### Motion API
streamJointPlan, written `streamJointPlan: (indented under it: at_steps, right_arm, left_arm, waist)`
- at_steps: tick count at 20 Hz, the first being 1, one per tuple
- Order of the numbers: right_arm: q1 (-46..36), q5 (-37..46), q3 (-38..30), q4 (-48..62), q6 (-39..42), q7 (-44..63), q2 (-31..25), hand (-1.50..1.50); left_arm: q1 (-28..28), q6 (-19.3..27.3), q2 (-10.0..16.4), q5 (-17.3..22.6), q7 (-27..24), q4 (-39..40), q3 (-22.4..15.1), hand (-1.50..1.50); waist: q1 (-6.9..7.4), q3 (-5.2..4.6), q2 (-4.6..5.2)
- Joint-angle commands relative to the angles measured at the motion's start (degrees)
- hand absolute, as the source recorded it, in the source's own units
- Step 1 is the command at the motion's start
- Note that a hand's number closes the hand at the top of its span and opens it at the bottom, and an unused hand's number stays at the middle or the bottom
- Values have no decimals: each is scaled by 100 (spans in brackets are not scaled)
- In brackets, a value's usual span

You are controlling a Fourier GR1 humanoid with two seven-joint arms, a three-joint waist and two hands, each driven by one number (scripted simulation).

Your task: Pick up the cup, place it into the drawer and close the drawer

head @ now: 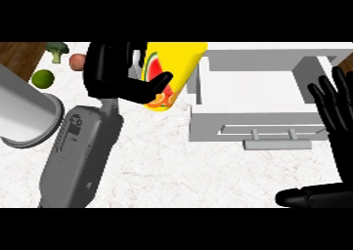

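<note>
**Left hand (pixel 115 80) clasped yellow cup (pixel 173 61) beside open drawer (pixel 211 128)**

At upper centre, the left hand's fingers curled around the tilted, fruit-patterned cup, just left of the white drawer. The right hand (pixel 342 114) rested at the right edge, fingers straight.

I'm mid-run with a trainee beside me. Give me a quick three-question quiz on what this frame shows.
1. True or false: the left hand is curled round the yellow cup.
2. Multiple choice: the white drawer is A) open, B) closed, C) out of view.
3. Fill in the blank: the right hand, fingers up at the view's right edge, is ___ (open or shut).

Key: 1 true; 2 A; 3 open.
</note>
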Motion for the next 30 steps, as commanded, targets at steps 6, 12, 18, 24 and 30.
streamJointPlan:
  at_steps: [6, 12, 18, 24, 30]
  right_arm:
    - [-7, 8, -72, 342, 215, -294, -87, -150]
    - [45, 63, 164, -238, -57, 184, 86, -150]
    - [-339, -278, -301, 366, 143, -42, -151, -150]
    - [-13, -72, -21, -79, 78, 33, -19, -150]
    - [-135, 14, -54, 442, 113, -320, 34, -150]
  left_arm:
    - [-1542, 709, -28, -3, 118, 1336, -224, 150]
    - [-1942, 1114, -29, -38, 65, 2050, -636, 150]
    - [-2452, 1237, -30, 563, -645, 3364, -757, 150]
    - [-2872, 1443, -30, 1099, -833, 4223, -1170, 150]
    - [-3080, 1439, -30, 1547, -1018, 4739, -1759, 150]
  waist:
    - [-76, 1, 23]
    - [-84, -1, 15]
    - [-148, 1, 44]
    - [-238, 0, 50]
    - [-267, 3, 64]
